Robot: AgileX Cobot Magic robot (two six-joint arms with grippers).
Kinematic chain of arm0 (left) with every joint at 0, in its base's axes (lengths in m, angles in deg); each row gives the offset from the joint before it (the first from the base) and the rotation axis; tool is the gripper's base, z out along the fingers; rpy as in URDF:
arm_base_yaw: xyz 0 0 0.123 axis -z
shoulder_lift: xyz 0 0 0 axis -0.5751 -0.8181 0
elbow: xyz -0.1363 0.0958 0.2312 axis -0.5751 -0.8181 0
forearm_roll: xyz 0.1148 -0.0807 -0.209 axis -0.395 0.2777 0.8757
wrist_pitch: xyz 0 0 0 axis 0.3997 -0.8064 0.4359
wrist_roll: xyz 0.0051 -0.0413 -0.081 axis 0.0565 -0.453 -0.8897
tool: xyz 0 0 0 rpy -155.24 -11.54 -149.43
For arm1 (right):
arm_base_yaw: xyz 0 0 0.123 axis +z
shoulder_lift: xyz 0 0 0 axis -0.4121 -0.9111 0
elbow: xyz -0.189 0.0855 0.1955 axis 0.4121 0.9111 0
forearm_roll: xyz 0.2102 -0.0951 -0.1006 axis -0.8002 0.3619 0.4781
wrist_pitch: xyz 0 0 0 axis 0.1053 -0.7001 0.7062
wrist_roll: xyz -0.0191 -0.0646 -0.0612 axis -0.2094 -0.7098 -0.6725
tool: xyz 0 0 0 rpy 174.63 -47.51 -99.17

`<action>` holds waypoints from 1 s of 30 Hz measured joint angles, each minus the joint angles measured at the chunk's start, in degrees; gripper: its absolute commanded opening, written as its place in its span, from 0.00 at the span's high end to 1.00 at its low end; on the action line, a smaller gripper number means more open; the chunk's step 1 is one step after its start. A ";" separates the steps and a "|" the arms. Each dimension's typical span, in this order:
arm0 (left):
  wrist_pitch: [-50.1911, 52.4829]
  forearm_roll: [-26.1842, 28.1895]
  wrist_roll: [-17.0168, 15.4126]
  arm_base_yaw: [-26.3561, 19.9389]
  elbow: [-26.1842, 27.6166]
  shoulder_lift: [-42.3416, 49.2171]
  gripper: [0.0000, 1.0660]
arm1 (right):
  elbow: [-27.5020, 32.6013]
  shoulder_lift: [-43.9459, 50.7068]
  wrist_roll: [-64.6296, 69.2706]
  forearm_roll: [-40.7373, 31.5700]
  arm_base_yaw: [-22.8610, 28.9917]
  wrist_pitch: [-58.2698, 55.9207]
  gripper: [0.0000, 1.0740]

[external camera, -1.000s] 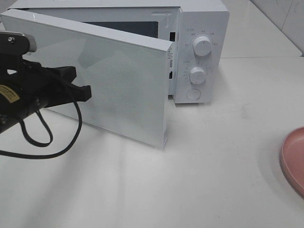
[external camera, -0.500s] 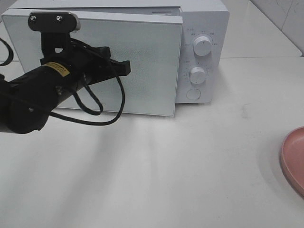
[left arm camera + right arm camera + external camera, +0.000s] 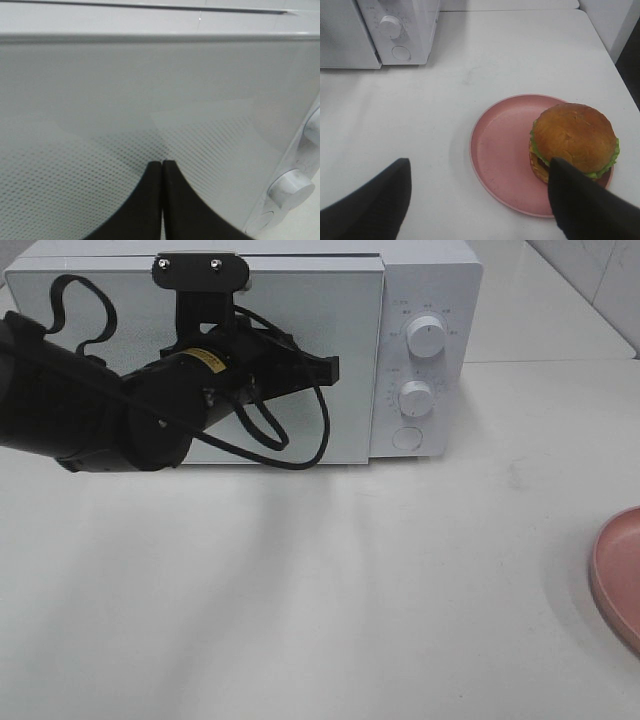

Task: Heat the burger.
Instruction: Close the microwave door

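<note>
White tabletop (image 3: pixel 400 590) carries the microwave (image 3: pixel 425 300), door shut under my clenched left gripper (image 3: pixel 162 167). Burger (image 3: pixel 574 139) sits on the pink plate (image 3: pixel 500 155), outside my spread right gripper (image 3: pixel 479 192); reopening comes next, I judge.

White table (image 3: pixel 420 590) carries microwave (image 3: pixel 425 300) and pink plate (image 3: pixel 500 150).

White microwave (image 3: pixel 420 300) (pink plate (image 3: pixel 495 150))

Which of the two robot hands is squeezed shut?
The left gripper, pressed against the microwave door: its black fingers touch each other. The right gripper, above the burger, has its fingers spread wide apart.
</note>
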 measured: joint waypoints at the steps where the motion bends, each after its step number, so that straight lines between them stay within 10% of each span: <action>1: 0.00 0.00 0.00 0.00 0.00 0.00 1.00 | 0.00 0.00 0.00 0.00 0.00 0.00 0.32; 9: -3.78 0.11 0.86 0.63 5.61 -2.92 1.00 | 0.00 0.00 0.00 0.00 0.00 0.00 0.32; 30: -15.76 7.05 16.21 2.18 5.61 3.67 1.00 | 0.00 0.00 0.00 -0.06 0.00 0.00 0.32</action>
